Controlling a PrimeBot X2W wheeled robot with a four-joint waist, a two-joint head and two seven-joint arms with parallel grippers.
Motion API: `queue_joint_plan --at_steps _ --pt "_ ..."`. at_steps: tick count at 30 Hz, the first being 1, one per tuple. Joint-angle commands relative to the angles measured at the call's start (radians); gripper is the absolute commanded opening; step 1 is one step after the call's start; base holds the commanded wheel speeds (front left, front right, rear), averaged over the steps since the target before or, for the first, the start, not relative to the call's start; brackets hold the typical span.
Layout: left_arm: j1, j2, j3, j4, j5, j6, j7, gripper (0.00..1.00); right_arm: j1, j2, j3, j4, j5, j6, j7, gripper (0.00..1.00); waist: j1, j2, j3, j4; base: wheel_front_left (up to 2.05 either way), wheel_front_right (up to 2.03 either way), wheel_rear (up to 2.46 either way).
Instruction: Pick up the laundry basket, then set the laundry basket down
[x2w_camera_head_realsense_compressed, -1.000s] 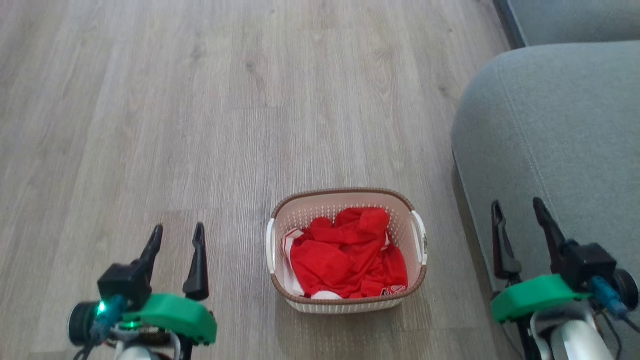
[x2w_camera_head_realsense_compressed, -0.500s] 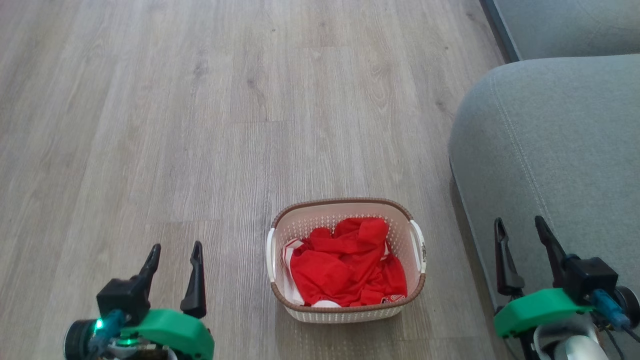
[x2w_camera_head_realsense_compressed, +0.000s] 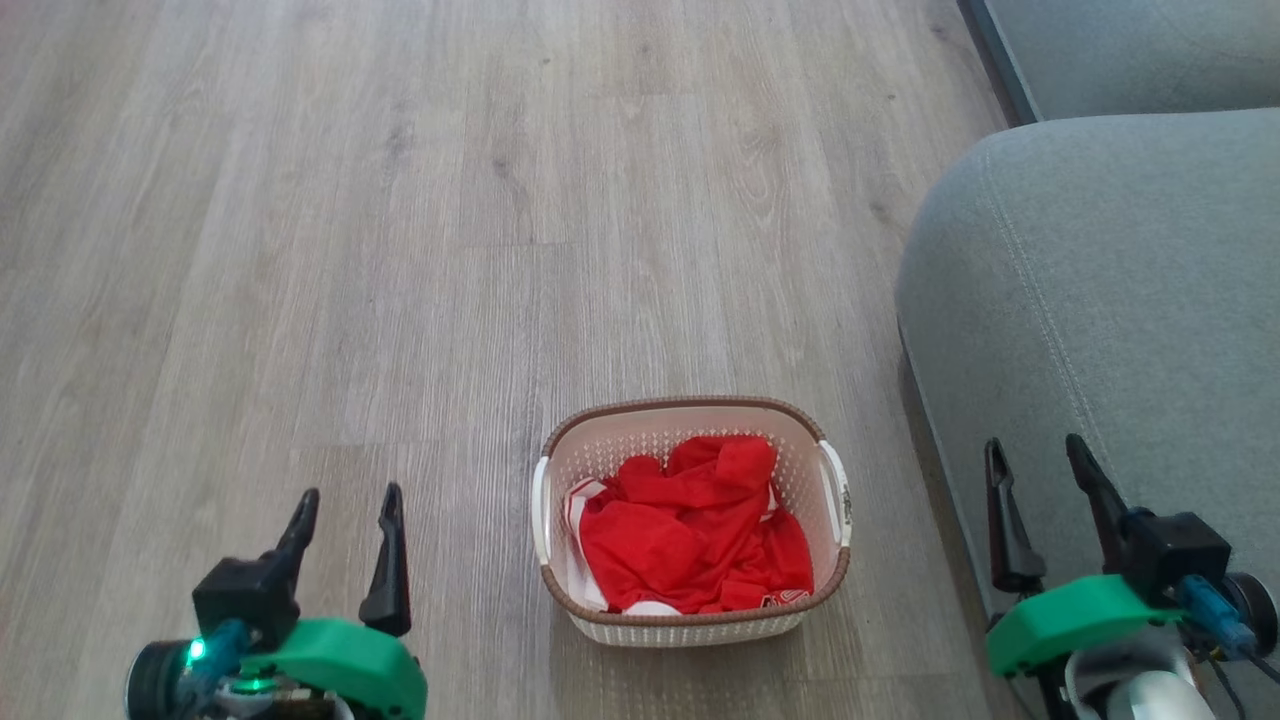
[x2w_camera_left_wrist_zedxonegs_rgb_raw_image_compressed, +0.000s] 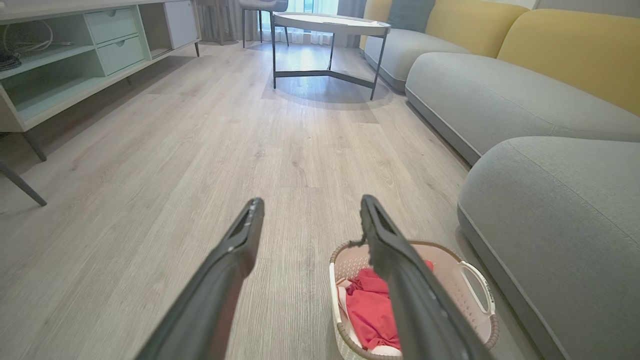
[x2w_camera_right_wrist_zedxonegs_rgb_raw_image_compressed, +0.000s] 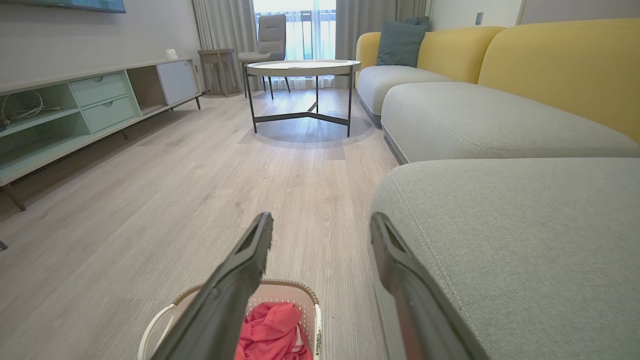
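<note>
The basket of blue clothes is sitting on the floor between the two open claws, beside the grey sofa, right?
Not blue: the head view shows red clothes in the laundry basket. The rest holds: it sits on the floor between the open left claw and right claw, beside the grey sofa.

Laundry basket (x2w_camera_head_realsense_compressed: 690, 404) floor beneath red cloth (x2w_camera_head_realsense_compressed: 690, 530)

All views are evenly and softly daylit. In the right wrist view the light is admitted through a window (x2w_camera_right_wrist_zedxonegs_rgb_raw_image_compressed: 295, 20) at the top centre, blown out to white, and a shadow is thrown toward the lens under the round table (x2w_camera_right_wrist_zedxonegs_rgb_raw_image_compressed: 302, 66). In the head view a faint shadow is cast below the laundry basket (x2w_camera_head_realsense_compressed: 690, 628). Lines are bowed at the wrist views' edges, and the floor (x2w_camera_right_wrist_zedxonegs_rgb_raw_image_compressed: 75, 280) at the lower left is smeared.
</note>
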Motion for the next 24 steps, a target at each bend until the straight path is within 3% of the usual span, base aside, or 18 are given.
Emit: queue_joint_plan --at_steps 1,9,10,12,24 --pt "-0.035 0.022 0.033 -0.031 0.003 0.009 -0.001 1.00 -0.027 -0.007 0.023 -0.038 -0.002 -0.006 0.000 1.00 0.0001 0.0000 0.001 -0.001 0.00 0.00 0.00" --pt "-0.034 0.030 0.037 -0.028 0.005 0.020 -0.003 1.00 -0.025 -0.007 0.022 -0.036 0.000 -0.006 -0.001 1.00 0.0001 0.0000 0.002 0.003 0.00 0.00 0.00" --pt "-0.035 0.031 0.036 -0.027 0.004 0.019 -0.002 0.00 -0.025 -0.007 0.023 -0.036 0.001 -0.006 -0.001 0.00 0.0001 0.0000 0.002 0.004 0.00 0.00 0.00" --pt "0.002 -0.002 -0.001 0.024 -0.002 0.013 0.000 0.00 0.002 0.001 0.004 0.024 0.002 0.000 0.000 0.00 0.0001 0.0000 0.002 0.003 0.00 0.00 0.00" --pt "-0.015 -0.018 0.036 0.045 -0.121 -0.021 0.017 0.00 -0.012 -0.008 0.005 0.035 0.150 -0.001 0.022 0.00 0.0001 0.0000 0.004 0.002 0.00 0.00 0.00"
